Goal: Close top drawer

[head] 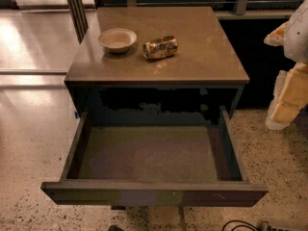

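**Operator:** What fills the view?

**Spotter:** You are looking down on a dark cabinet (192,61) standing on a speckled floor (29,148). Its flat brown top runs from the centre of the picture up to 12 o'clock.

**Operator:** And the drawer?

**Spotter:** Your drawer (154,194) is the top one, and it stands well out of the cabinet toward 6 o'clock. It is nearly as wide as the cabinet, with thin side walls at 9 and 3 o'clock and a greyish floor in full view. Its flat handleless front runs across the lower part of the picture. Behind it, under the cabinet top, the opening is a dark gap.

**Operator:** Where is the gripper?

**Spotter:** Look to 3 o'clock, at the right edge. The pale white and yellowish shape there is your gripper (288,97) with part of the arm, cut off by the edge. It hangs beside the cabinet's right side, apart from the drawer, and touches nothing that I can see. I cannot tell whether it is spread or pressed together.

**Operator:** Anything on top?

**Spotter:** Two things, at about 11 o'clock from the centre. A shallow cream bowl (117,39) sits upright. At its 3 o'clock a crushed can (160,47) lies on its side, near the bowl but not touching it.

**Operator:** Anything smaller?

**Spotter:** A dark cable (239,224) loops on the floor at 5 o'clock, below the right end of the drawer front.
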Tool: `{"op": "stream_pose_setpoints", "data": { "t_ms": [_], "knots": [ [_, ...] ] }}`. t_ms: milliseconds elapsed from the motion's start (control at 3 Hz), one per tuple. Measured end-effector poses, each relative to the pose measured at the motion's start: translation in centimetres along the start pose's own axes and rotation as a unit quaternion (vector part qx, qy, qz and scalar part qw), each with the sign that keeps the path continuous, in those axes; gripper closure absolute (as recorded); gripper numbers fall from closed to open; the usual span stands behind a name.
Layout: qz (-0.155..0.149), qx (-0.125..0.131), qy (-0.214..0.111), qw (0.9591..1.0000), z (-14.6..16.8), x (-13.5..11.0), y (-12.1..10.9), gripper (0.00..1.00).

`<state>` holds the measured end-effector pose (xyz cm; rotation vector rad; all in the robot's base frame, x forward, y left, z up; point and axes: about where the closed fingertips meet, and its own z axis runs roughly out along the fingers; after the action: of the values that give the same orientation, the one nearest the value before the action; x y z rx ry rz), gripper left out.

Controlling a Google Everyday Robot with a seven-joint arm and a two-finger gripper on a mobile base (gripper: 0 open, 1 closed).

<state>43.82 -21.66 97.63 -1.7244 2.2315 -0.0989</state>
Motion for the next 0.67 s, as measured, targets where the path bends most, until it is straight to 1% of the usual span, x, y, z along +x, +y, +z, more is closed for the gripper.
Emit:
{"op": "stream_pose_setpoints", "data": {
  "t_ms": [333,667],
  "knots": [
    [0.000,0.000,0.000,1.0000,0.0,0.0,0.0,0.00],
    [0.012,-0.017,-0.023,0.9995,1.3,0.1,1.1,0.00]
  ]
}}
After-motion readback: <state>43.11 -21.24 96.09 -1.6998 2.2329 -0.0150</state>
